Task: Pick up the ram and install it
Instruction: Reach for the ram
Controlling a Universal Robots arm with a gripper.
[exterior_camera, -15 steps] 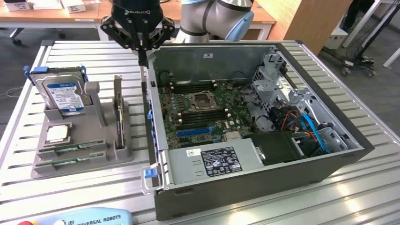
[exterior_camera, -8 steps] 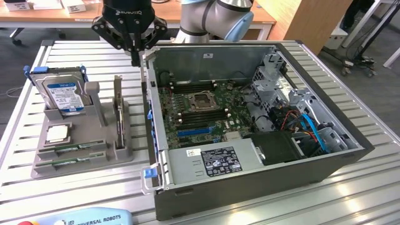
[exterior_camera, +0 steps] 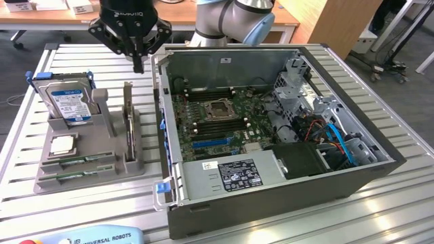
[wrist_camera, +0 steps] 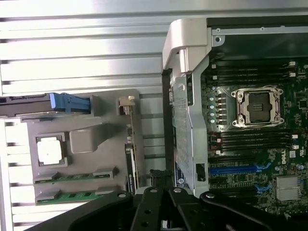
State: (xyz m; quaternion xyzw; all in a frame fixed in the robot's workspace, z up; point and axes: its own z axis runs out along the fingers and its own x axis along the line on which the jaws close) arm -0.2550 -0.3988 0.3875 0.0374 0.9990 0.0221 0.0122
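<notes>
Black gripper (exterior_camera: 139,65) (wrist_camera: 159,176): shut tight, grips nothing, hangs above the slatted metal table (exterior_camera: 20,168), near the far end of the gray holder (exterior_camera: 101,104) and just beside the corner of the open computer case (exterior_camera: 271,203). White lettering on the gripper body reads "ROBOTIQ". Closest in the holder: a card (exterior_camera: 127,119) standing on edge. Well apart from the gripper, at the holder's end nearest the exterior camera: the ram (exterior_camera: 83,160) (wrist_camera: 74,178), a green stick standing on its long edge in a slot, with a second green stick (exterior_camera: 72,175) in the slot just beside it. Next to these, a square silver processor (exterior_camera: 62,145), and behind it an upright hard drive (exterior_camera: 68,101) with a blue label, print illegible. Inside the case, a green motherboard with an empty socket (exterior_camera: 220,109) and black memory slots on both sides of it. On the power supply (exterior_camera: 230,175), stickers in fine unreadable print. At the exterior view's bottom edge, a pale blue pendant (exterior_camera: 95,236) marked "UNIVERSAL ROBOTS".
</notes>
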